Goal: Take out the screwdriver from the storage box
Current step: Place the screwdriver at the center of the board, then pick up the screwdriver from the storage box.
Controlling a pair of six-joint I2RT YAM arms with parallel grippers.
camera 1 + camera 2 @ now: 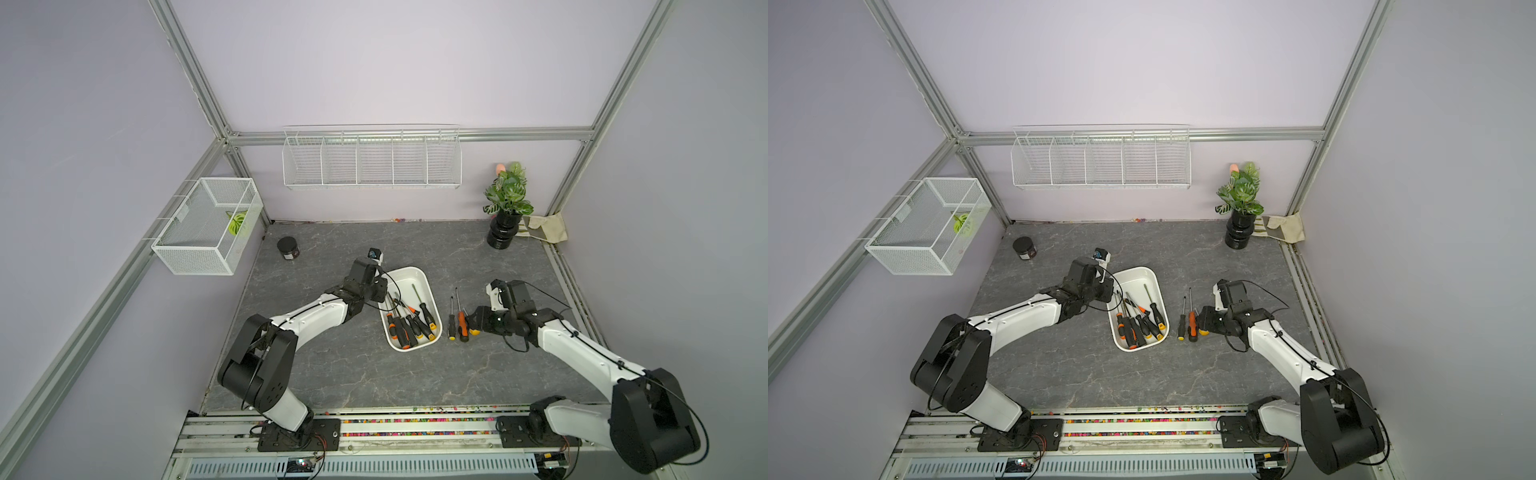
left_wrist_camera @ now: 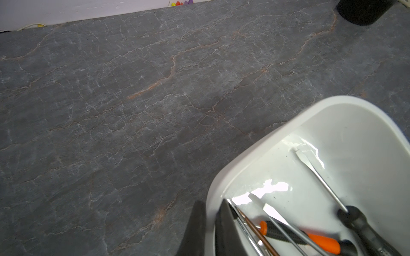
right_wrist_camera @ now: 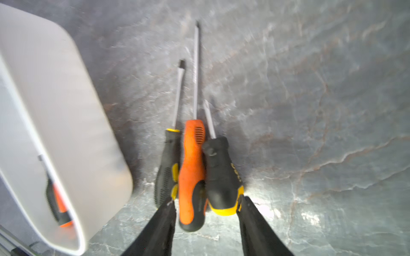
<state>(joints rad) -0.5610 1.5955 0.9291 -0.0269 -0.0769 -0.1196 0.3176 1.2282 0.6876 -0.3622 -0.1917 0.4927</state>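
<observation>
The white storage box (image 1: 409, 270) (image 1: 1136, 270) sits mid-table with several screwdrivers (image 1: 409, 324) (image 1: 1140, 324) in it. My left gripper (image 1: 381, 297) (image 1: 1111, 296) (image 2: 210, 213) is shut on the box's left wall, one finger inside and one outside the rim (image 2: 266, 137). Three screwdrivers lie side by side on the table right of the box: a black-yellow one (image 3: 168, 164) (image 1: 451, 324), an orange one (image 3: 192, 168) (image 1: 462, 328) and a stubby black one with a yellow end (image 3: 221, 177). My right gripper (image 3: 206, 199) (image 1: 473, 323) (image 1: 1202, 322) is open, its fingers flanking the orange and stubby handles.
A black jar (image 1: 288, 248) stands at the back left. At the back right are a potted plant (image 1: 508, 208) and a cloth (image 1: 544, 227). A wire-mesh basket (image 1: 208, 224) hangs on the left wall and a long wire rack (image 1: 372, 160) on the back wall.
</observation>
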